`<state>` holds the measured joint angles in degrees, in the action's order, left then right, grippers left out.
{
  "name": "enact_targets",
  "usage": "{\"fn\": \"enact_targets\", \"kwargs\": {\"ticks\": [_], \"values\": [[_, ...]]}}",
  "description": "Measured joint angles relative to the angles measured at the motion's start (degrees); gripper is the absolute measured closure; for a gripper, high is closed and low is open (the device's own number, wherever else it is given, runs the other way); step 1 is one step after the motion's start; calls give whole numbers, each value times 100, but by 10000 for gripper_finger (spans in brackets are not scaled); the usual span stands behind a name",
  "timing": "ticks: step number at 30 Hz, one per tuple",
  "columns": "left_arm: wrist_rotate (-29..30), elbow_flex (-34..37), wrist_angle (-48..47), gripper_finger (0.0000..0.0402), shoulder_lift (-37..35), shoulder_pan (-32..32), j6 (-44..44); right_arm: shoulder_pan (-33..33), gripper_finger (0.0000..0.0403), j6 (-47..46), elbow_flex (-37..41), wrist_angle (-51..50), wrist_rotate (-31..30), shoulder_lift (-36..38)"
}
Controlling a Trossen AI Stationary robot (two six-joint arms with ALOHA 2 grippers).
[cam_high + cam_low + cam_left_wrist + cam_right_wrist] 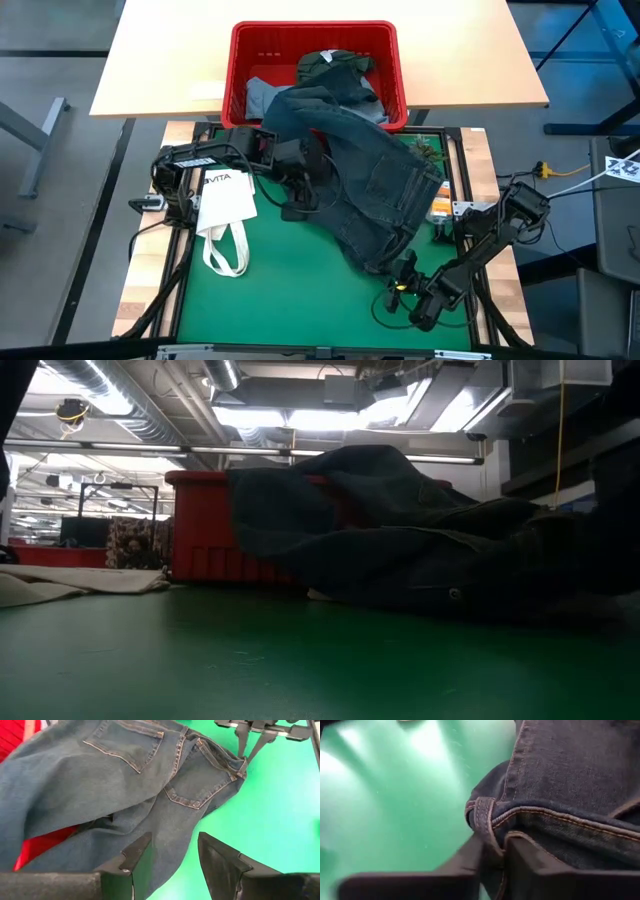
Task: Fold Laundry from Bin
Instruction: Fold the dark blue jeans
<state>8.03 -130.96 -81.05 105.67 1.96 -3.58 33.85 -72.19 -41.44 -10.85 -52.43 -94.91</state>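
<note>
Count, taken left to right across the high view. One white tote bag (226,208) lies left of centre on the green mat (290,290), its looped straps trailing toward the lower edge.

One left tool (302,180) sits just right of the bag at frame centre. In the left wrist view its two fingers (137,857) stand apart, released, with nothing between them, hovering over denim near the jeans' edge.

One red bin (240,60) stands at upper centre on the pale wooden bench (160,60). Inside it at least two garments show: a grey piece (262,95) at its left and a dark olive-green piece (335,63) near the middle.

One pair of dark navy jeans (385,190) drapes from the bin's front rim down onto the mat, running to right of centre, back pockets facing up.

One right tool (400,282) sits at lower right, at the jeans' lowest corner. In the right wrist view it is clenched on the waistband beside a belt loop (482,815).

Surface: the green mat is framed by a dark rail and wooden strips. In the low view the jeans mound across centre and right, with the bin behind at centre left.

Room: grey floor surrounds the benches; overhead, ducts and strip lights.
</note>
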Motion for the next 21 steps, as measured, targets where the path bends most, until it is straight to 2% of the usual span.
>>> {"fn": "enact_targets", "kwargs": {"ticks": [2, 7, 14, 21], "values": [[0, -2, -99, 249, -100, 0, 23, 66, 376, 176, -59, -80, 9, 174], [166, -2, -206, 249, -488, 0, 250, 70, 340, 259, -342, -815, 107, 1024], [629, -2, -684, 249, -860, 0, 714, 87, 375, 1300, -693, -1518, 100, 2442], [636, 41, -900, 249, -997, 86, 753, 103, 364, 2215, -895, -1531, -58, 3733]]}}
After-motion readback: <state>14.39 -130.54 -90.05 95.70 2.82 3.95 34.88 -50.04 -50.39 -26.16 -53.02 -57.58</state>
